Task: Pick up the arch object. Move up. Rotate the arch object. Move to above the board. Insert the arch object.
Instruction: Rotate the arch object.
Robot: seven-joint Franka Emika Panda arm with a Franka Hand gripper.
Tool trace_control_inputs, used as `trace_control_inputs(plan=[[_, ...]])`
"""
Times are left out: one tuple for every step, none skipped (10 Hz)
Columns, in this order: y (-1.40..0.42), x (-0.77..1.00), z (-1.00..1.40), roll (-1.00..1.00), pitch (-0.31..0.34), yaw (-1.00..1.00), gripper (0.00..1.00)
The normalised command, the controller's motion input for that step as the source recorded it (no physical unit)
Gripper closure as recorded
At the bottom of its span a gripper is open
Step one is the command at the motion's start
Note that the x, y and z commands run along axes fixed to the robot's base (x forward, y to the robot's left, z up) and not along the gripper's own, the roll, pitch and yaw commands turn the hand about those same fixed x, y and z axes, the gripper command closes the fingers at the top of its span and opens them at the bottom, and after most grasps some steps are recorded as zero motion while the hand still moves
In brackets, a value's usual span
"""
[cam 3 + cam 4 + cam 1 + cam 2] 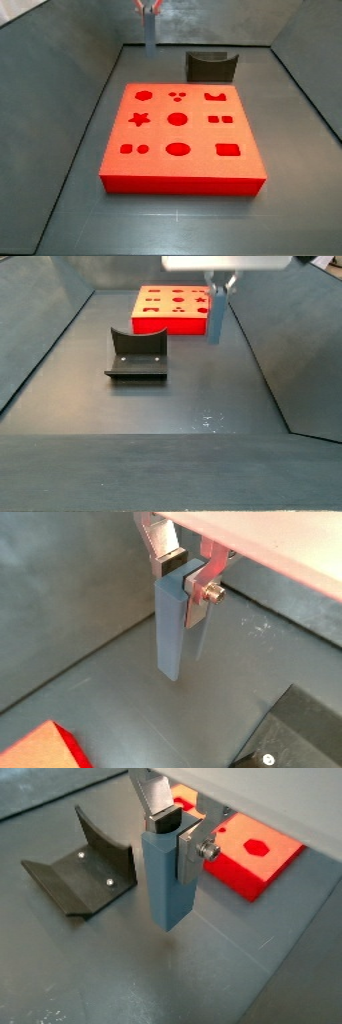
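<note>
My gripper (pixel 179 830) is clamping the arch object (pixel 168 878), its long axis hanging straight down below my fingers; the board (pixel 251 850) is lying off to one side.

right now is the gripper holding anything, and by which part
Yes: the gripper holds the arch object by its upper end, the rest hanging below the fingers, clear of the floor.

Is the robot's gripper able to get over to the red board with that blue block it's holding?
Probably yes. The gripper holds the arch object lifted off the floor, beside the board. The fixture stands off to one side, and nothing sits on the board's top.
</note>
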Motion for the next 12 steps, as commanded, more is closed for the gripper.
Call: trace_control_inputs(plan=[[0.0, 0.03, -1.0, -0.06, -0.056, -0.02, 1.0], [0.0, 0.03, -1.0, -0.08, -0.055, -0.02, 1.0], [0.0, 0.03, -0.92, -0.09, -0.055, -0.01, 1.0], [0.0, 0.03, -0.83, -0.09, -0.055, -0.01, 1.0], [0.0, 0.03, -0.65, -0.1, -0.058, -0.01, 1.0], [0.0, 0.03, -0.48, -0.11, -0.051, -0.01, 1.0], [0.0, 0.03, -0.35, -0.12, -0.05, -0.01, 1.0], [0.0, 0.02, -0.3, -0.13, -0.035, -0.01, 1.0], [0.0, 0.02, -0.3, -0.13, -0.035, -0.01, 1.0], [0.0, 0.01, -0.3, -0.13, -0.03, -0.01, 1.0], [0.0, 0.0, 0.0, -0.13, -0.032, -0.01, 0.0], [0.0, 0.0, 1.0, -0.13, -0.033, -0.01, 0.0]])
